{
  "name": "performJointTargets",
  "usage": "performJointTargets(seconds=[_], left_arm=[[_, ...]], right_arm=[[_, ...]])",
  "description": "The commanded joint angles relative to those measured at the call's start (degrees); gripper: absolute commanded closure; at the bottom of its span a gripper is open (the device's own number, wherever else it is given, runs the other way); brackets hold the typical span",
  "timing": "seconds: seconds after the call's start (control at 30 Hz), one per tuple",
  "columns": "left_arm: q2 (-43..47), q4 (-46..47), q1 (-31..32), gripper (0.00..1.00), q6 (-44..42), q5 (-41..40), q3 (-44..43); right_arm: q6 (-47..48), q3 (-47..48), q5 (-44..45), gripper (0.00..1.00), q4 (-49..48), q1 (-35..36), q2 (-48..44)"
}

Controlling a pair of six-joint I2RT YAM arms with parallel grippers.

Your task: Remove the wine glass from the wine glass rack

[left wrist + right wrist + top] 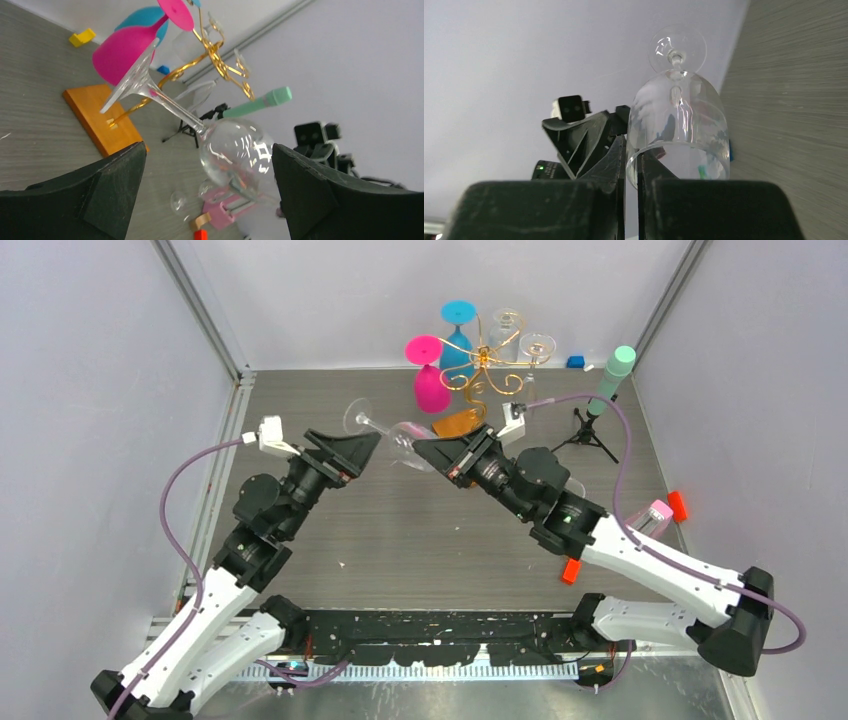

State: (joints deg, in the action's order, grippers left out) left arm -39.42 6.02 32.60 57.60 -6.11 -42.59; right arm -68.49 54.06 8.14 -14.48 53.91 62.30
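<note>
A clear wine glass (395,437) hangs tilted in the air in front of the rack, foot to the left, bowl to the right. My right gripper (422,448) is shut on the bowl's rim, one finger inside and one outside (631,150). My left gripper (372,442) is open, its fingers spread wide on either side of the bowl (235,155) without touching it. The gold wire wine glass rack (482,360) stands behind on its orange-brown wooden base (458,423). It carries a pink glass (430,380), a blue glass (458,335) and two clear glasses (520,335).
A black tripod with a mint-green cylinder (608,385) stands right of the rack. A pink object (655,512), two red-orange blocks (679,505) (571,571) and a blue block (575,362) lie on the right. Grey walls enclose the table.
</note>
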Motion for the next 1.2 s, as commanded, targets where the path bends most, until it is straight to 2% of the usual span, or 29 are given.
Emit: performJointTargets(seconds=[0.0,0.23,0.4,0.63,0.8,1.17], left_arm=[[2.9,-6.2,-0.1,0.00,-13.0,8.4,-0.7],[2.8,-17.3,-0.1,0.00,-26.0,9.3,-5.2],[1.6,-22.5,-0.1,0.00,-32.0,6.6,-7.3],[2.8,-23.7,-0.1,0.00,-35.1,2.4,-5.5],[3.2,-24.2,-0.1,0.00,-36.1,1.5,-4.7],[4.3,-24.6,-0.1,0.00,-36.9,0.2,-3.4]], right_arm=[[10.9,8.6,7.8,1.00,20.9,0.1,-4.5],[25.1,23.7,11.8,1.00,55.9,0.1,-2.3],[29.8,28.3,11.5,1.00,69.8,0.1,0.3],[32.1,29.8,16.6,1.00,76.3,0.2,3.5],[32.6,30.6,15.8,0.99,78.5,-0.7,9.0],[37.3,29.2,2.9,1.00,78.6,-11.5,16.4]])
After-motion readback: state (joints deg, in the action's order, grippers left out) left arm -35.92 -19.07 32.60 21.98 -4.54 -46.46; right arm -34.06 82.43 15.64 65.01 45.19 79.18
